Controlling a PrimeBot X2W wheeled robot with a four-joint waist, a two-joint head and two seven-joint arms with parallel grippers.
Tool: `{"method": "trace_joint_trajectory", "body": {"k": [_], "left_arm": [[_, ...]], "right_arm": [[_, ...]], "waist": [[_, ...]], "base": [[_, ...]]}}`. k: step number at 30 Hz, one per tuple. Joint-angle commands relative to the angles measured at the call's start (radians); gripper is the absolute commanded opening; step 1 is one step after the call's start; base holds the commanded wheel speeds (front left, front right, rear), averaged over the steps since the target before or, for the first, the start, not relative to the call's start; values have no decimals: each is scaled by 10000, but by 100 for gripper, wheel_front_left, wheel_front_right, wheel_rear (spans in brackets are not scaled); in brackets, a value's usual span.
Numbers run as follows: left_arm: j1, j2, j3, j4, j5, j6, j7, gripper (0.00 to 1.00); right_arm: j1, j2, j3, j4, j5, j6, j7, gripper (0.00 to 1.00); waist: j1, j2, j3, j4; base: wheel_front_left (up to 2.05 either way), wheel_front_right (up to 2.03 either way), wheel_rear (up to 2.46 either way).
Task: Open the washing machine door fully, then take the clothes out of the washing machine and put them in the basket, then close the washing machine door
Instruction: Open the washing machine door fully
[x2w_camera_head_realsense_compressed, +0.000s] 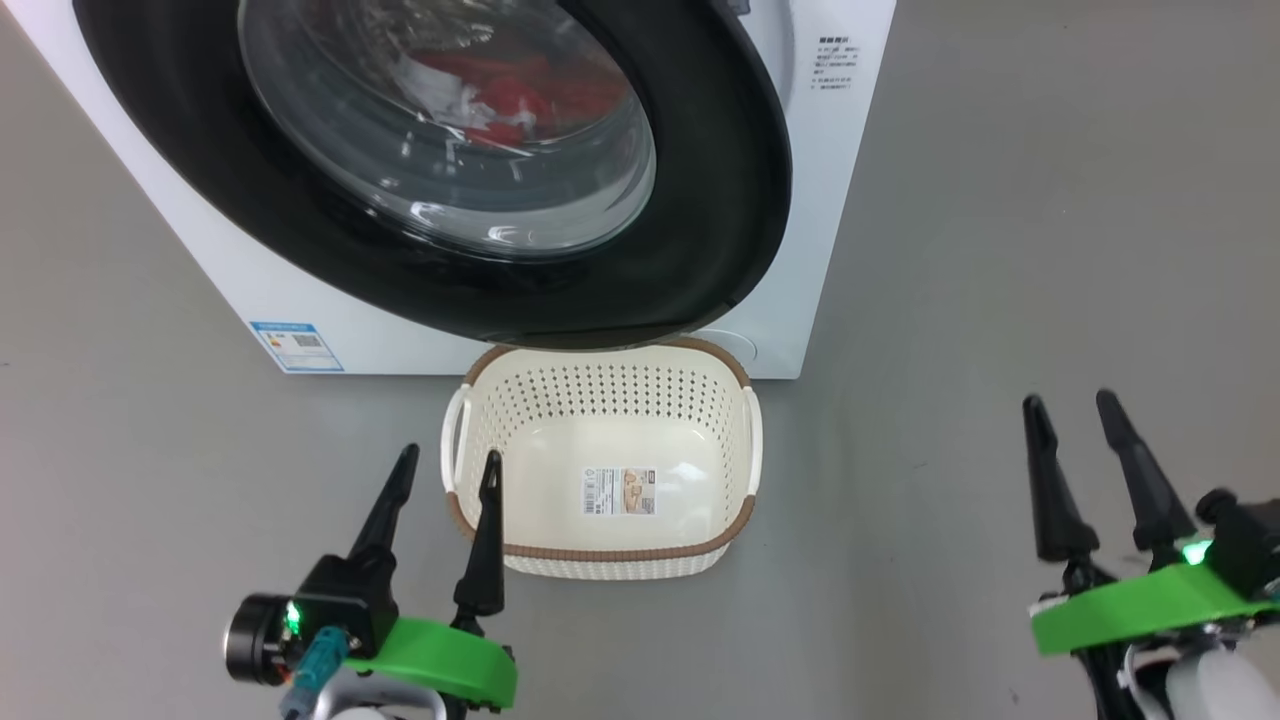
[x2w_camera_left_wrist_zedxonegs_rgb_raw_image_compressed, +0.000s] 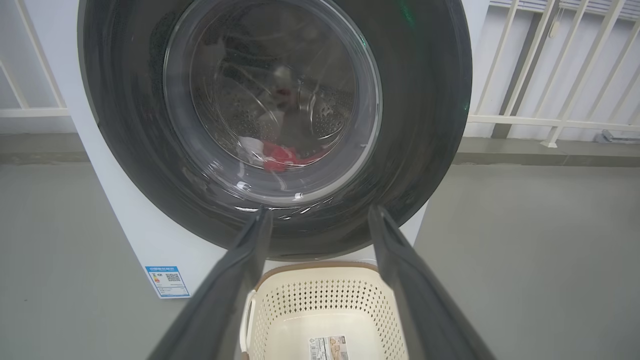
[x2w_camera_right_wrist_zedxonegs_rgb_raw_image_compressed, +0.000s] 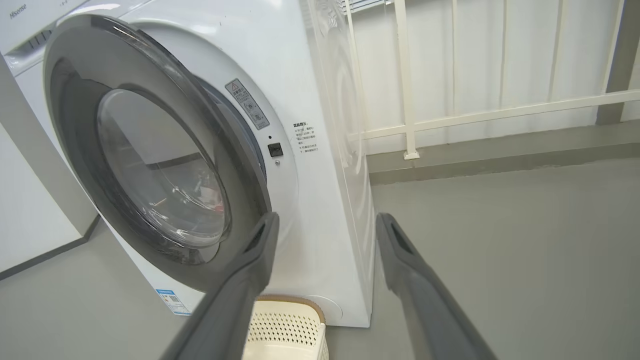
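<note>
Washing machine door (x2w_camera_head_realsense_compressed: 720, 200) is seen slightly ajar; clothes (x2w_camera_head_realsense_compressed: 510, 95) are seen behind its glass, inside the washing machine (x2w_camera_head_realsense_compressed: 840, 200). Basket (x2w_camera_head_realsense_compressed: 600, 555) is set empty on the floor (x2w_camera_head_realsense_compressed: 1000, 300) beneath the door. Left pincer (x2w_camera_head_realsense_compressed: 450, 455) and right pincer (x2w_camera_head_realsense_compressed: 1068, 398) are held spread, empty.

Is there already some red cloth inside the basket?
No, the basket holds only a paper label on its bottom, while the red clothes lie behind the washing machine door.

Door (x2w_camera_head_realsense_compressed: 722, 200) ajar, clothes (x2w_camera_head_realsense_compressed: 512, 100) inside, basket (x2w_camera_head_realsense_compressed: 600, 392) beneath
</note>
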Motion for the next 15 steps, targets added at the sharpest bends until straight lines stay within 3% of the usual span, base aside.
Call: {"method": "trace_joint_trajectory", "body": {"k": [1, 7, 15], "left_arm": [[59, 141, 313, -158, 69, -39, -78, 100], [248, 141, 324, -89, 103, -78, -78, 100], [455, 141, 316, 58, 143, -155, -78, 100]], "right_arm": [[227, 89, 46, -115, -486, 6, -61, 100], [644, 415, -117, 377, -1658, 6, -63, 100], [899, 572, -328, 739, -2089, 6, -63, 100]], "waist": [[0, -1, -119, 52], [0, -1, -309, 112], [0, -1, -536, 211]], "base": [[0, 0, 0], [0, 0, 0], [0, 0, 0]]}}
